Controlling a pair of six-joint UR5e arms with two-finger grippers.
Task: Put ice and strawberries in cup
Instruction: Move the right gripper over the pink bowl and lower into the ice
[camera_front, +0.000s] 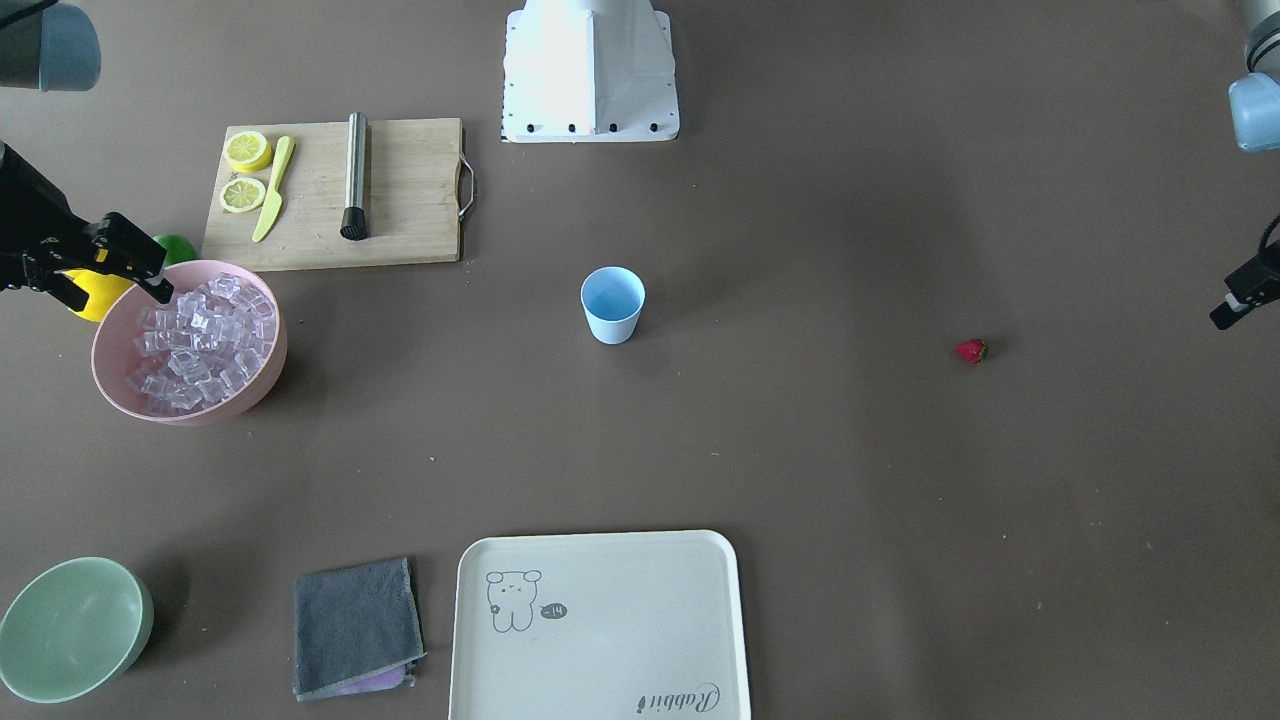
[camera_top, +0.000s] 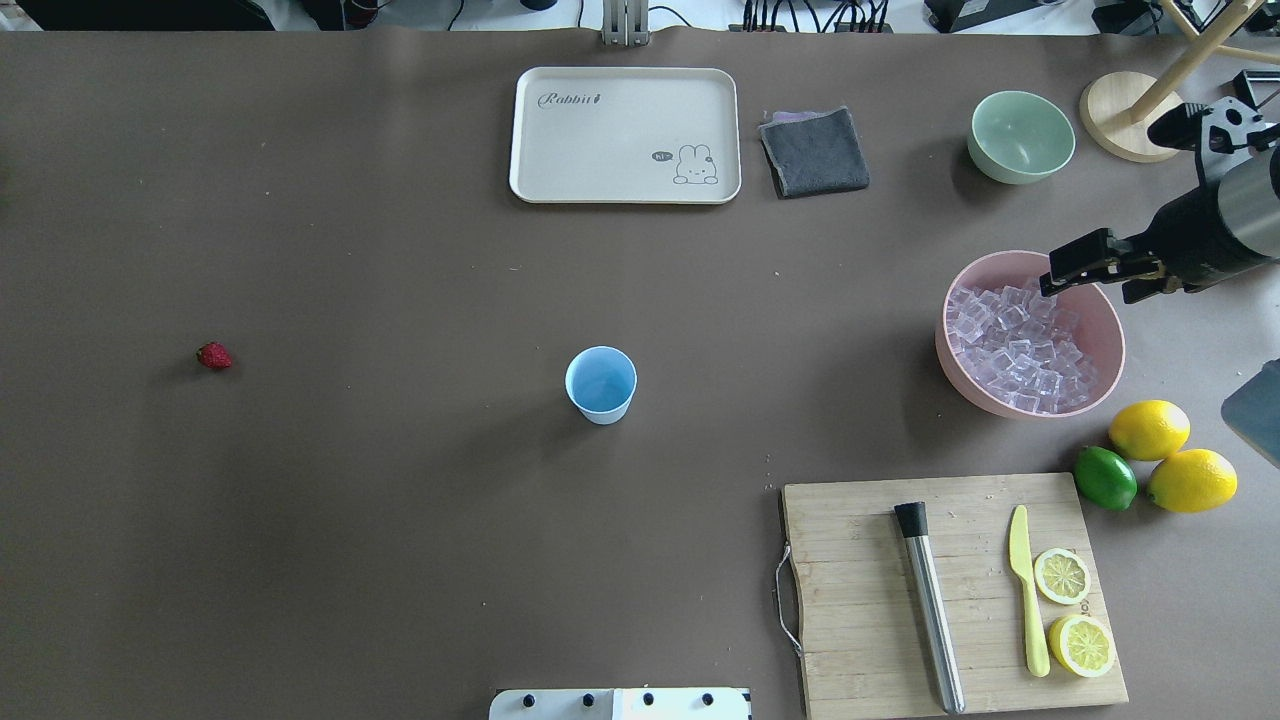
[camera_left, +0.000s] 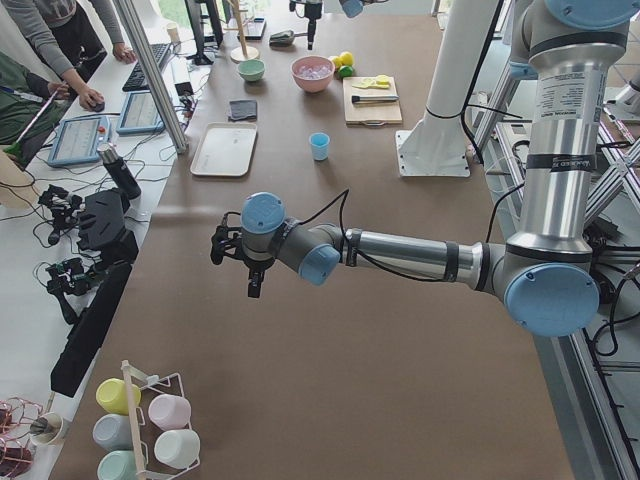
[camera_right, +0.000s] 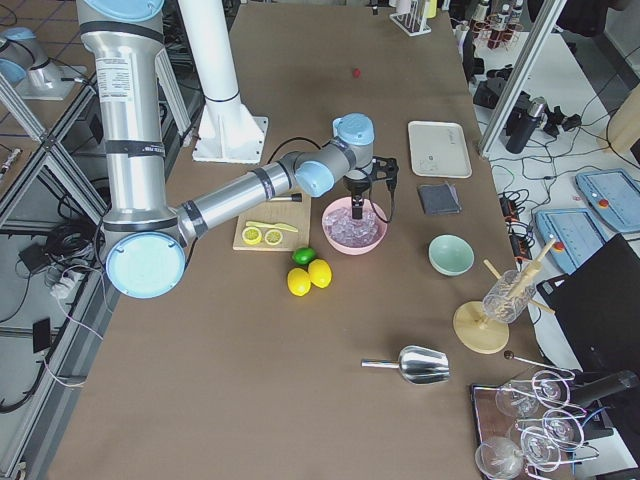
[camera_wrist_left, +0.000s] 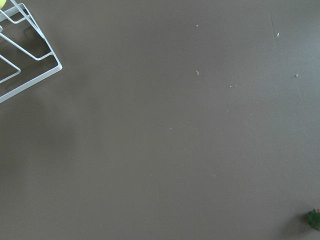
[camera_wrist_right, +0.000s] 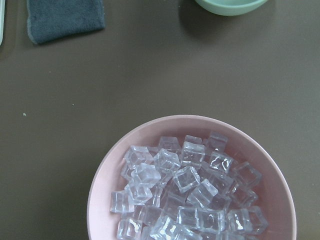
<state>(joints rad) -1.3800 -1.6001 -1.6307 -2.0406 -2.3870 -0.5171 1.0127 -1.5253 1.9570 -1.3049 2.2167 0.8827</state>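
The light blue cup (camera_front: 612, 303) stands upright and empty at mid table, also in the overhead view (camera_top: 600, 384). The ice (camera_top: 1020, 345) fills the pink bowl (camera_top: 1112, 340); the right wrist view looks down on the cubes (camera_wrist_right: 190, 195). My right gripper (camera_top: 1085, 285) hovers over the bowl's far rim, fingers apart, empty. The strawberry (camera_top: 214, 355) lies alone on the table far to the left; its green cap shows in the left wrist view's corner (camera_wrist_left: 314, 219). My left gripper (camera_front: 1225, 312) hangs above the table near the strawberry, cut off at the frame edge.
A wooden cutting board (camera_top: 860, 600) carries a steel muddler (camera_top: 930, 605), a yellow knife and two lemon halves. Two lemons (camera_top: 1150, 428) and a lime (camera_top: 1105, 477) lie beside the pink bowl. A pale green bowl (camera_top: 1020, 135), a grey cloth (camera_top: 815, 152) and a cream tray (camera_top: 625, 135) sit at the far edge.
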